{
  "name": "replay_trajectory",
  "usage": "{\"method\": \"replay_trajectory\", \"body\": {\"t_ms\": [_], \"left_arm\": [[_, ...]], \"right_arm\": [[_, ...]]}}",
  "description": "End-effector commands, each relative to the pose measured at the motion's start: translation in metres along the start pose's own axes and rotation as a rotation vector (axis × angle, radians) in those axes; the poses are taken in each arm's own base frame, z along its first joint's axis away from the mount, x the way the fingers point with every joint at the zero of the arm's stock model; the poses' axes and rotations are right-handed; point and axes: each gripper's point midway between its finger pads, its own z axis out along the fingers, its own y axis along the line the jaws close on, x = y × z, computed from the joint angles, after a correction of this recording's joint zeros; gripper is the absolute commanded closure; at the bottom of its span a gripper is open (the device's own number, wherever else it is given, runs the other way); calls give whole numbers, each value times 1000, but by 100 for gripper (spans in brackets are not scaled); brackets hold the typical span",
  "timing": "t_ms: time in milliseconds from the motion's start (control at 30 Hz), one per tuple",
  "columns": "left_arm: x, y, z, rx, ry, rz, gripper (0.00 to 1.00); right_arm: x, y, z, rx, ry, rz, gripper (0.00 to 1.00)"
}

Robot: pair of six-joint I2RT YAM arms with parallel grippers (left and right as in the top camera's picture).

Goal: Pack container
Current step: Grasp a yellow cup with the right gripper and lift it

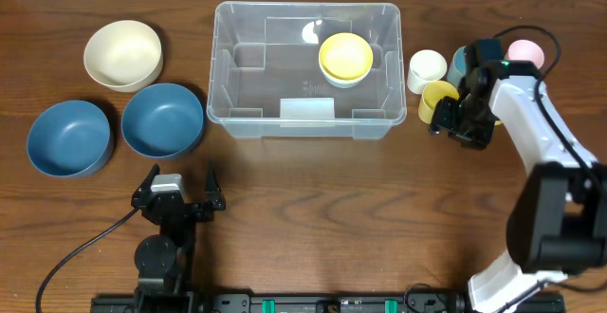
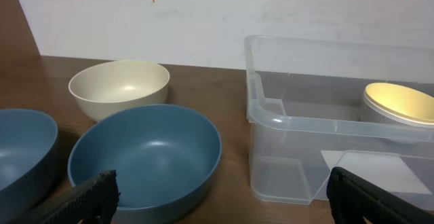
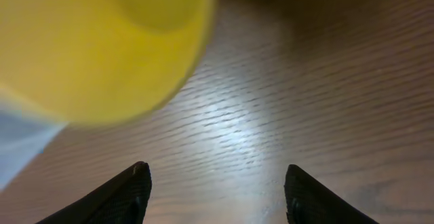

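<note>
Clear container (image 1: 220, 76) top centre of frame; yellow bowl (image 1: 345, 57) inside, upper right part. Far right: right gripper (image 3: 217, 183) jaws wide, empty, yellow cup (image 1: 436, 100) just beside. Lower left: left gripper (image 1: 182, 177) jaws wide, empty.

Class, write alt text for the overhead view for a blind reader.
A clear container mid-table holds one yellow bowl. To its left sit a cream bowl and two blue bowls; to its right, the open right gripper hovers beside a yellow cup among other cups. The left gripper is open in front.
</note>
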Motion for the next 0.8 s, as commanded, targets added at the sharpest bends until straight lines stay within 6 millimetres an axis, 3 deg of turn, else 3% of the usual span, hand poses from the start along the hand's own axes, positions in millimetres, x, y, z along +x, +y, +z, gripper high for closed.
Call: {"method": "replay_trajectory", "body": {"t_ms": [0, 100, 167, 300, 533, 667, 733, 767], "left_arm": [[18, 4, 1, -17, 49, 17, 2], [18, 4, 1, -17, 49, 17, 2], [18, 4, 1, -17, 49, 18, 2], [18, 4, 1, -17, 49, 17, 2], [18, 4, 1, -17, 49, 17, 2], [18, 4, 1, -17, 49, 18, 2], [18, 4, 1, -17, 49, 17, 2], [18, 4, 1, -17, 49, 17, 2]], "right_arm": [[-10, 10, -47, -86, -149, 41, 35], [-24, 9, -68, -99, -251, 120, 35], [-31, 6, -70, -86, -288, 172, 36], [-36, -4, -53, -28, -279, 260, 38], [-51, -3, -9, 2, -235, 280, 40], [-58, -1, 3, 2, -234, 280, 43], [-59, -1, 7, 4, -235, 280, 48], [-60, -2, 7, 6, -236, 280, 56]]}}
